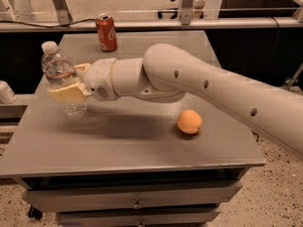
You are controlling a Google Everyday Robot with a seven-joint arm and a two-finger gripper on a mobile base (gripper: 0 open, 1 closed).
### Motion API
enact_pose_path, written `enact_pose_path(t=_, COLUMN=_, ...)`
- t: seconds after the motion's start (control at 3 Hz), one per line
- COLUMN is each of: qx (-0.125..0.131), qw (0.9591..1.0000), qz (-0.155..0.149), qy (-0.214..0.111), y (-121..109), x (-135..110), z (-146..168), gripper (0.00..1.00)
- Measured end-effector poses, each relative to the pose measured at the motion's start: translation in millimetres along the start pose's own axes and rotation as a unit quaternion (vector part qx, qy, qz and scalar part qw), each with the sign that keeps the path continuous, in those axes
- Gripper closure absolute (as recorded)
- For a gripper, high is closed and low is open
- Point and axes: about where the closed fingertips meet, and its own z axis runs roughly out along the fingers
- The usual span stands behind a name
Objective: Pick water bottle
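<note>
The water bottle [57, 69] is clear ribbed plastic with a white cap and stands tilted slightly at the left side of the grey table [142, 145]. My gripper [72, 82] reaches in from the right and is shut on the bottle's middle. One tan finger [68, 93] lies across its front and the other sits behind it. The bottle's base is at or just above the tabletop. Its label is partly hidden by the fingers.
A red soda can [106, 32] stands at the table's back edge. An orange [189, 121] lies right of centre, under my arm. A white object [5, 92] sits off the table's left edge. Drawers run below the front edge.
</note>
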Motion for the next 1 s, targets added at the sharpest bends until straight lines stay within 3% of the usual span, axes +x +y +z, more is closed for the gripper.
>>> enact_pose_path(t=0.67, qx=0.057, qw=0.9975, qz=-0.035, qy=0.021, y=-39, x=-26, z=-74, gripper=1.00)
enact_pose_path(t=1.0, qx=0.057, qw=0.9975, qz=-0.035, qy=0.021, y=-39, x=-26, z=-74, gripper=1.00)
